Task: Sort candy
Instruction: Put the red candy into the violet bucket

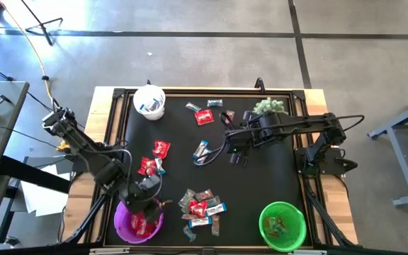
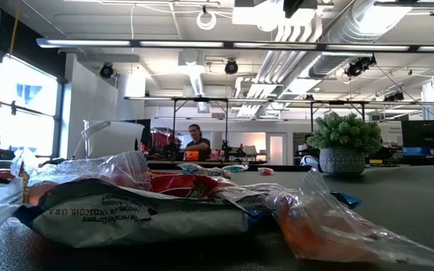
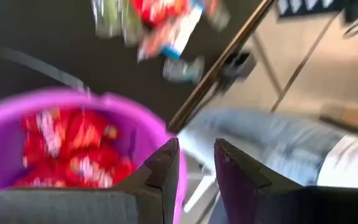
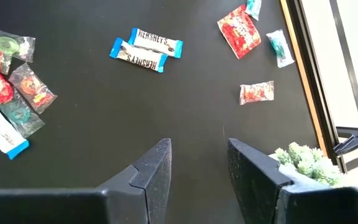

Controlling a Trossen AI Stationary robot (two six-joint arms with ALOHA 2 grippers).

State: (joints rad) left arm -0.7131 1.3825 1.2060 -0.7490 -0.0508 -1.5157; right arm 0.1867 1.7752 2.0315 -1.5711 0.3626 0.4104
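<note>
Purple plastic, round and smooth, the bowl (image 1: 137,225) sits just under the left gripper (image 1: 149,202), whose fingers stand slightly apart and empty over crinkly red packets (image 3: 73,146) blurred inside it. Right of it lies the loose candy (image 1: 200,208), shiny wrappers overlapping. Farther right, the right gripper (image 1: 230,144) hovers parted, two flat blue-and-white bars (image 4: 145,49) ahead of it.

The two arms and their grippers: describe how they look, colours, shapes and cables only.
Both arms are dark, near-black, built of jointed tubular links. The left arm carries thin black cables looping beside it; the right arm trails a thin dark cable near its wrist. The left gripper and right gripper each have two flat, dark, wedge-shaped fingers with angled tips. No markings show on them.
</note>
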